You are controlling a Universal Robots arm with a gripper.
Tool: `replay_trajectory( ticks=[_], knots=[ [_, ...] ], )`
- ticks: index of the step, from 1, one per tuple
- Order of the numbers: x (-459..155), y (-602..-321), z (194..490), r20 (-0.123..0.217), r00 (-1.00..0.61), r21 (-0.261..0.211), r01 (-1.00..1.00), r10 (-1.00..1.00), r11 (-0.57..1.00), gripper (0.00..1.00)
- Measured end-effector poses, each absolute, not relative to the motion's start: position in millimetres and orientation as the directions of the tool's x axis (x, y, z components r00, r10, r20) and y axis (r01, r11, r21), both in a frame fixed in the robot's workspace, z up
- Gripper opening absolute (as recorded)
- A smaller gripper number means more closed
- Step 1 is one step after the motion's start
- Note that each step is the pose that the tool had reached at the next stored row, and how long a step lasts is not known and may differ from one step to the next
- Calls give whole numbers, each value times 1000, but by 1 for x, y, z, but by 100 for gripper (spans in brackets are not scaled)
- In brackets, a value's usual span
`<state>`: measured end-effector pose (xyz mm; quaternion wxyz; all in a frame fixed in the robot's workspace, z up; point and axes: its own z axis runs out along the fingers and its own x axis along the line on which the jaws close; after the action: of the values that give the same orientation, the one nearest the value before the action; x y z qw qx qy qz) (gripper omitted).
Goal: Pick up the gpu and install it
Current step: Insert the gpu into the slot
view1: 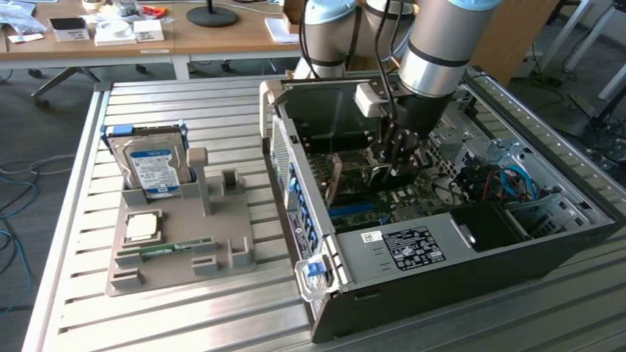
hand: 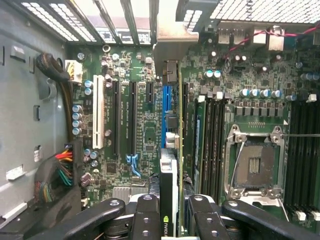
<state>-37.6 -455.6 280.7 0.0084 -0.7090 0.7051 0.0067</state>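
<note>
My gripper [view1: 396, 165] reaches down into the open computer case [view1: 470, 242]. It is shut on the gpu [hand: 169, 185], a thin dark card that the wrist view shows edge-on between the two black fingers [hand: 147, 215]. The card stands upright over the motherboard [hand: 135, 125], in line with the long blue slot [hand: 166, 107]. Its pale metal bracket [hand: 172, 30] is still short of the slotted rear wall of the case. Whether the card's edge sits in the slot I cannot tell. In the exterior view the gpu [view1: 352, 172] shows just beside the fingers.
On the slatted table at the exterior view's left, a grey holder [view1: 181, 249] carries a silver hard drive [view1: 152, 165], a green memory stick [view1: 176, 249] and a square chip [view1: 144, 227]. Inside the case are a CPU socket [hand: 255, 167], cable bundles [hand: 55, 175] and the power supply [view1: 411, 246].
</note>
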Motion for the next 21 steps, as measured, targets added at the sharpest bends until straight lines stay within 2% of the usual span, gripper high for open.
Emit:
replay_trajectory(
  ticks=[21],
  knots=[
    [-57,-460,277,-21,6,-6,-1000,-1000,-6,27]
  ],
)
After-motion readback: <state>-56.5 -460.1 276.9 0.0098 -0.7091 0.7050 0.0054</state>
